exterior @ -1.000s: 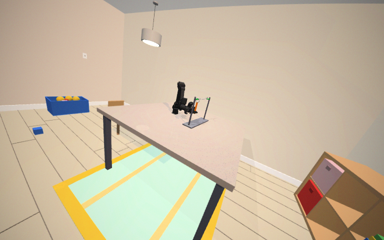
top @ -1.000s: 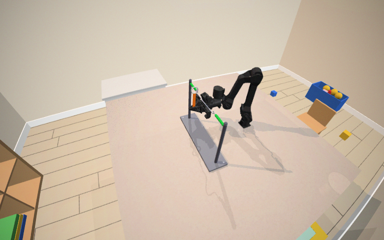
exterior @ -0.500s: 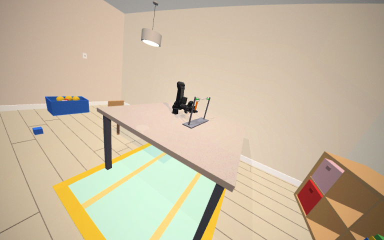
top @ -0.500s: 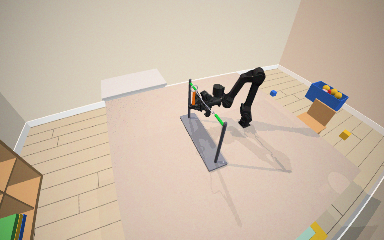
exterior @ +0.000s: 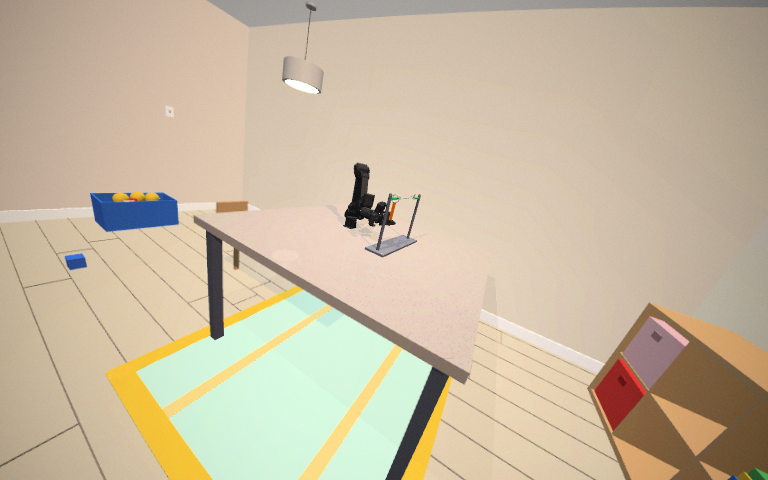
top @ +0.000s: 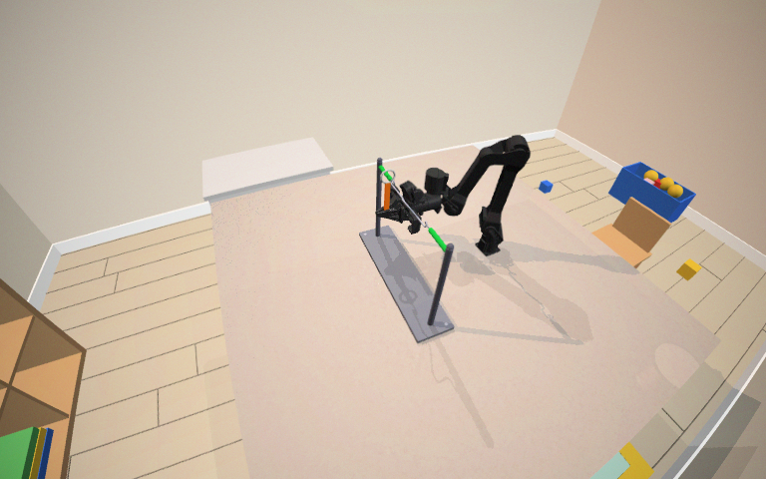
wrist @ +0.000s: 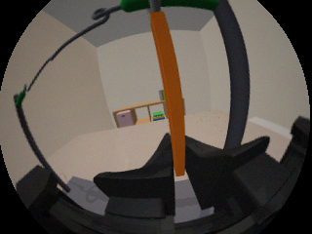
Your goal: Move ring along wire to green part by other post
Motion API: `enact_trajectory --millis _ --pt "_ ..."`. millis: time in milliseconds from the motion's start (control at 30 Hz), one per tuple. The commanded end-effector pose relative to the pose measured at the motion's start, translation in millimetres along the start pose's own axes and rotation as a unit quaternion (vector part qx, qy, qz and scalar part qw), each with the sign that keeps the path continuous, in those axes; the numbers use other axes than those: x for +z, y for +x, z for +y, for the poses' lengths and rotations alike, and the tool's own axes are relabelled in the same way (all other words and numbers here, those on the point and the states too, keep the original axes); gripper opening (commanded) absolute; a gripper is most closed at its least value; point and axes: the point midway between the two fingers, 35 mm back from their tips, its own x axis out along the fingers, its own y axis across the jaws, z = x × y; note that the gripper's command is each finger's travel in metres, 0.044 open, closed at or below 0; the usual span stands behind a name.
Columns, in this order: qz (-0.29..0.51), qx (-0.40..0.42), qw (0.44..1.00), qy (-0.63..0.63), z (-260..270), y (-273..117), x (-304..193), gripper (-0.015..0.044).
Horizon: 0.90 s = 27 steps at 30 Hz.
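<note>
The ring (top: 388, 170) (wrist: 155, 6) hangs around the green part (top: 382, 169) (exterior: 394, 198) (wrist: 195, 5) next to one post (top: 378, 198) (exterior: 384, 220) (wrist: 238, 88). Its orange handle (top: 386, 196) (exterior: 391, 211) (wrist: 173, 97) points down, slightly tilted in the wrist view. My gripper (top: 385, 212) (exterior: 391, 222) (wrist: 171, 136) is shut on the handle's lower end. The other green part (top: 436, 239) (exterior: 416, 197) (wrist: 19, 98) is by the other post (top: 440, 284) (exterior: 414, 217) (wrist: 34, 141). Whether the ring touches the wire is too small to tell.
The thin grey wire (top: 415, 215) (wrist: 73, 36) has bends and a small loop and runs between the green parts. In the top view it crosses in front of my gripper and wrist. Both posts rise from a grey base plate (top: 395, 282) (exterior: 382, 250) on the table (top: 304, 338) (exterior: 339, 271).
</note>
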Motion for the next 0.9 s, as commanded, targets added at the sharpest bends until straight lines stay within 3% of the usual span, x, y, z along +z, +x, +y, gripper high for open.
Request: enact_trajectory --millis 0,867 --pt "-0.001 0.003 1.000 0.000 0.7 0.1 0.7 -0.0150" --pt "0.000 0.003 1.000 0.003 25.7 0.5 0.8 -0.0150"
